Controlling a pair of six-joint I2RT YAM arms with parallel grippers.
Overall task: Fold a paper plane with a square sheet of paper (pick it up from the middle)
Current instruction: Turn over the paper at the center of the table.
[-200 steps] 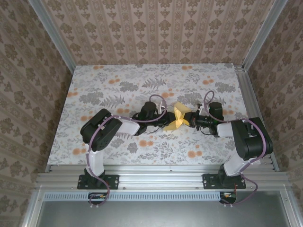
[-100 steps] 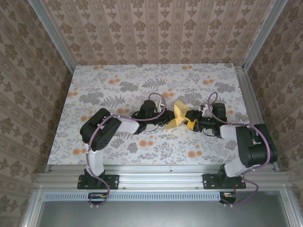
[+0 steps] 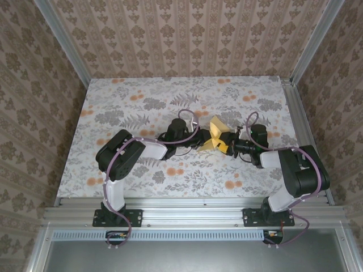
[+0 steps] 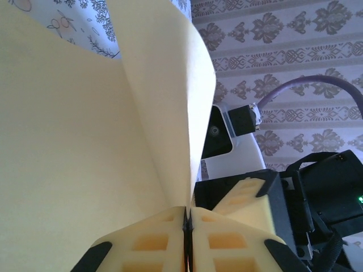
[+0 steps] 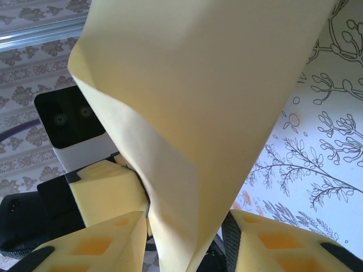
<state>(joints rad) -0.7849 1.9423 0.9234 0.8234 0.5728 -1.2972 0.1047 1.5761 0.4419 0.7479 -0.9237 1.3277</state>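
The square sheet of paper (image 3: 214, 136) is pale yellow, creased and folded into a loose winged wedge. It is held up just above the table's middle, between the two grippers. My left gripper (image 3: 203, 140) comes in from the left and is shut on the paper's lower fold; in the left wrist view its jaws (image 4: 186, 212) meet on the sheet (image 4: 85, 141). From the right, my right gripper (image 3: 227, 144) faces it. Its fingers (image 5: 187, 226) stand apart, and a hanging fold of the paper (image 5: 198, 85) runs down between them, loose and not pinched flat.
The table (image 3: 130, 107) carries a grey leaf and orange flower print. Patterned walls enclose it on three sides, with aluminium rails (image 3: 295, 107) along the edges. Both arms' elbows lie low on the near half, and the left arm's purple cable (image 3: 184, 116) loops above its wrist.
The right gripper let go of the paper, opened wide, then narrowed again around the hanging fold. The paper has drawn up into a more compact shape. The left gripper kept its grip.
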